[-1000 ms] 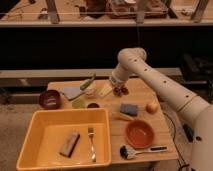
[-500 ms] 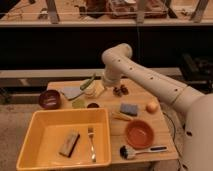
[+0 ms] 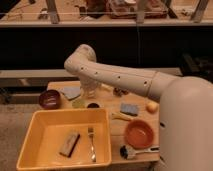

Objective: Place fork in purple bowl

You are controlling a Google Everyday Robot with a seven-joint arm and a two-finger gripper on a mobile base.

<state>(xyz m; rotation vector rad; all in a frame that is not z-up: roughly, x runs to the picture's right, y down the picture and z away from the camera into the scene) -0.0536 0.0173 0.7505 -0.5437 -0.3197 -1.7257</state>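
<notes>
The fork (image 3: 91, 142) lies lengthwise inside the yellow bin (image 3: 40, 131), right of its middle, tines pointing to the far side. The purple bowl (image 3: 50, 98) stands on the table just beyond the bin's far left corner. My gripper (image 3: 89, 91) hangs from the white arm (image 3: 120, 80) over the back of the table, right of the purple bowl and beyond the bin's far wall. It holds nothing that I can see. It is well above and behind the fork.
A brown block (image 3: 70, 143) lies in the bin left of the fork. On the table are an orange bowl (image 3: 139, 132), a black-bristled brush (image 3: 135, 150), a blue sponge (image 3: 129, 108), a tiny dark cup (image 3: 93, 106), a yellow fruit (image 3: 152, 106) and a grey cloth (image 3: 71, 92).
The arm has swung left across the table, and the gripper has moved from the table's middle to near the purple bowl. The fork and the bowls have not moved.
</notes>
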